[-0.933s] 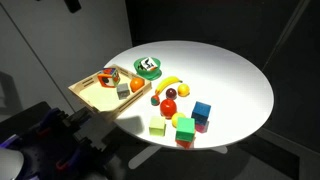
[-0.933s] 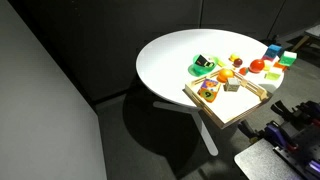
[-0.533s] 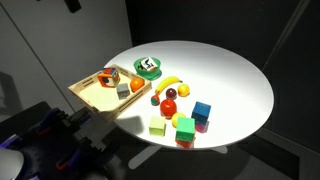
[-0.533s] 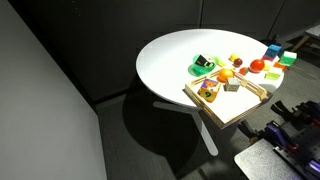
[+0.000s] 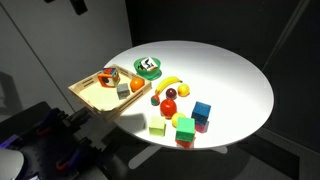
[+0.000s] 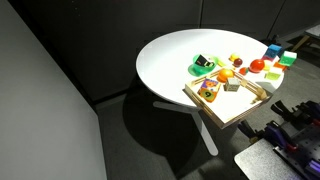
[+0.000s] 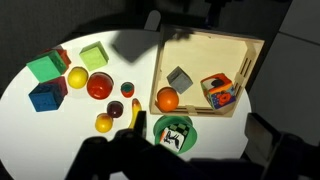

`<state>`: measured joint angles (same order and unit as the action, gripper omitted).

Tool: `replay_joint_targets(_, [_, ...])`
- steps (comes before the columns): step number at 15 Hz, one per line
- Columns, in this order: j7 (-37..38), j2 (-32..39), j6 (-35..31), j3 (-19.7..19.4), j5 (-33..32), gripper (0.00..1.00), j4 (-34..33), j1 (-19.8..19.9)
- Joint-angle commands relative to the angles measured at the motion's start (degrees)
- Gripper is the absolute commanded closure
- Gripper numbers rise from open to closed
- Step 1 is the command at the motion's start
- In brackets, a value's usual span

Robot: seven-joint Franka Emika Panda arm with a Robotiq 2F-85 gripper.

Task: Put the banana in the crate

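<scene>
On the counter point(image 7: 60, 130): small curved yellow toy banana point(image 7: 137, 114) just beside shallow light-wood crate point(image 7: 205, 40), long axis along its wall.
End effector point(image 7: 195, 165): well above, in shadow; fully open.

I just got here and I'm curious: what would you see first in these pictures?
The bright white round table stands out against the dark room, with colourful toys bunched near one edge. A wooden crate at that edge holds an orange ball and a grey block, and the yellow banana lies on the table just outside it.
</scene>
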<state>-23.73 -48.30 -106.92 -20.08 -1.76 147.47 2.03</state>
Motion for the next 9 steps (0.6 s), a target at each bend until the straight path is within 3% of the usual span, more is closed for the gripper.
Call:
replay_joint_targets(1, [3.7, 5.7, -1.5, 2.3, -0.1, 0.00, -3.7, 1.6])
replay_joint_targets(9, [11.6, 22.5, -1.7, 5.0, -0.8, 0.00, -12.8, 5.2])
